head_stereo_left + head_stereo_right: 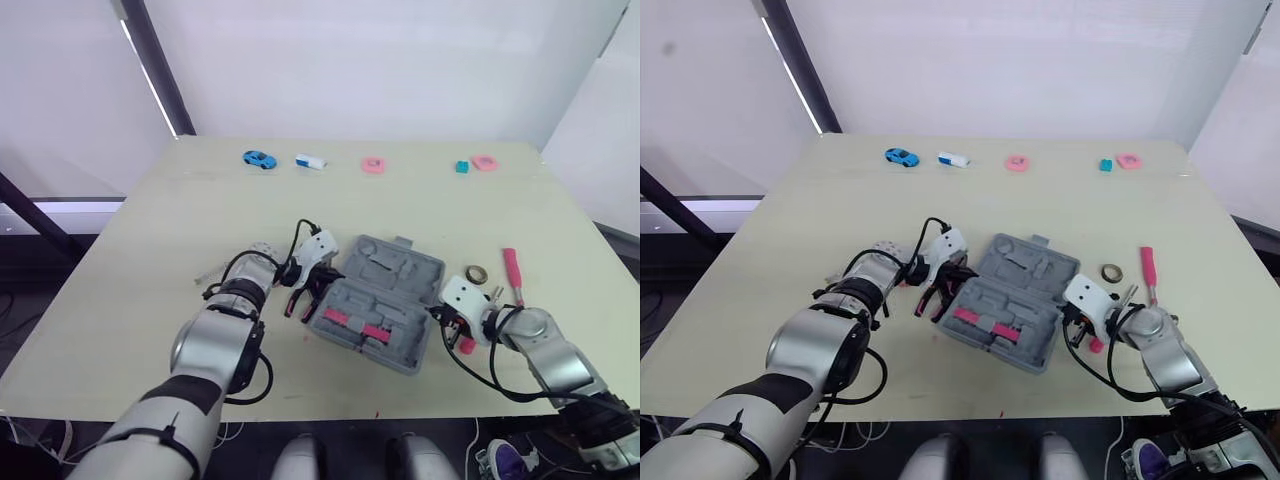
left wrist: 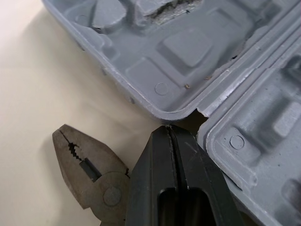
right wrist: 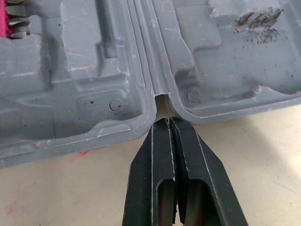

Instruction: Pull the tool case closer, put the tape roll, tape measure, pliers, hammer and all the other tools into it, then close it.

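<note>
The grey tool case (image 1: 385, 300) lies open in the lower middle of the frame. The left gripper (image 2: 168, 133), fingers pressed together, sits at the hinge gap on its left edge, with the pliers (image 2: 89, 174) just beside it. The right gripper (image 3: 168, 122), fingers together too, sits at the hinge gap on its right edge.

Ahead of the left gripper (image 2: 168, 129) we see the tool case (image 2: 188, 52) as matt grey moulded plastic, scuffed and dusty. Beside that gripper's smooth, faintly glossy black fingers (image 2: 150, 179), the pliers (image 2: 89, 174) are dull, worn metal. Around the right gripper (image 3: 168, 121) the table (image 3: 263, 155) looks smooth and matt.
</note>
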